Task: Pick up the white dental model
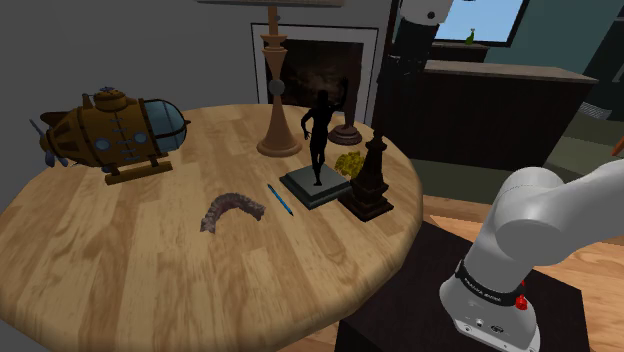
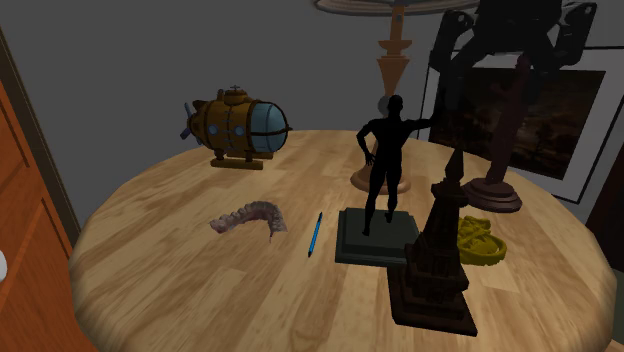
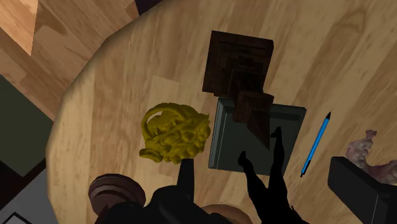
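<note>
Looking along the fingers [image 3: 273,191], I find them spread wide and gripping nothing. They are poised high above the black statue [image 1: 320,130] rather than above my target. The dental model [image 1: 232,210] lies flat on the round surface [image 1: 120,270], off to one side. In the shoulder view it sits at about 8 o'clock from the statue's base, with the blue pen [image 1: 279,199] between the two and touching neither. From the wrist camera, one end of the model peeks out just past the outer side of one finger, beyond the pen. I judge the hand must travel sideways across the pen before it descends.

The model is a curved arch. In the second exterior view its long axis runs roughly 9 to 3 o'clock, bowed toward 12 and open toward 6. It is drawn mottled grey-pink rather than white, with a ridged, bumpy outer edge like a row of teeth. I would close across the narrow band of the arch, not along its length.
</note>
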You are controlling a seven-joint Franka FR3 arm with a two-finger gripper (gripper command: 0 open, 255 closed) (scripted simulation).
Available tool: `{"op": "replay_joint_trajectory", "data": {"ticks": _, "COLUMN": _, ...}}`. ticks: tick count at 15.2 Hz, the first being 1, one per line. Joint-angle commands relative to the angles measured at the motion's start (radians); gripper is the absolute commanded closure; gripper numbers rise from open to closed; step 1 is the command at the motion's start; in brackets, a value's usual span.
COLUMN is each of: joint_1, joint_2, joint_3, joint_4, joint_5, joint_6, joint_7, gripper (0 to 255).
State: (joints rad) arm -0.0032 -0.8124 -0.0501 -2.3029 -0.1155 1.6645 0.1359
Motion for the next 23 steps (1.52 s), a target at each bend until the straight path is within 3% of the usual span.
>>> {"op": "replay_joint_trajectory", "data": {"ticks": 1, "joint_1": 0.000, "joint_2": 0.000, "joint_3": 0.000, "joint_4": 0.000, "joint_5": 0.000, "joint_6": 0.000, "joint_7": 0.000, "gripper": 0}}
{"op": "replay_joint_trajectory", "data": {"ticks": 12, "joint_1": 0.071, "joint_2": 0.332, "joint_3": 0.067, "joint_4": 0.046, "joint_5": 0.041, "joint_6": 0.227, "joint_7": 0.028, "gripper": 0}}
{"op": "replay_joint_trajectory", "data": {"ticks": 23, "joint_1": 0.127, "joint_2": 0.706, "joint_3": 0.136, "joint_4": 0.216, "joint_5": 0.047, "joint_6": 0.375, "joint_7": 0.051, "gripper": 0}}
